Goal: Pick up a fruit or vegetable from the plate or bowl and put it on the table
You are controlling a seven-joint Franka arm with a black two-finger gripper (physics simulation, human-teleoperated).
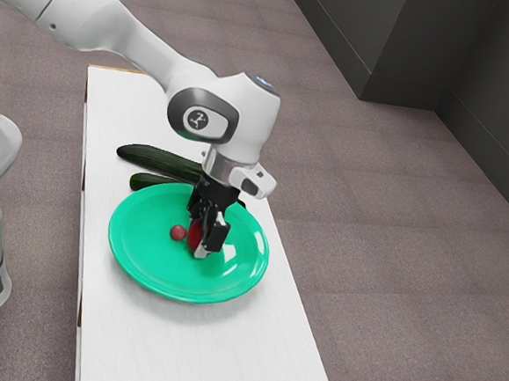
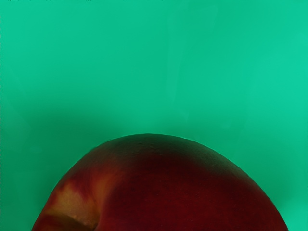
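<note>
Over the plate (image 1: 138, 265), a round, dark-red, yellow-blushed fruit (image 2: 173, 192) is seen. Whether it is pinched by the end effector (image 1: 204, 233) cannot be told.

At the centre of the exterior view, the plate (image 1: 134, 265) is glossy emerald green; the small round fruit (image 1: 177, 233) is dull reddish brown; the larger fruit (image 2: 183, 197) is deep crimson, blotched yellow-orange by its hollow. The long vegetables (image 1: 156, 158) above are dark green; the tabletop (image 1: 154, 350) is white; the floor (image 1: 364, 252), right, is mottled grey-brown.
</note>
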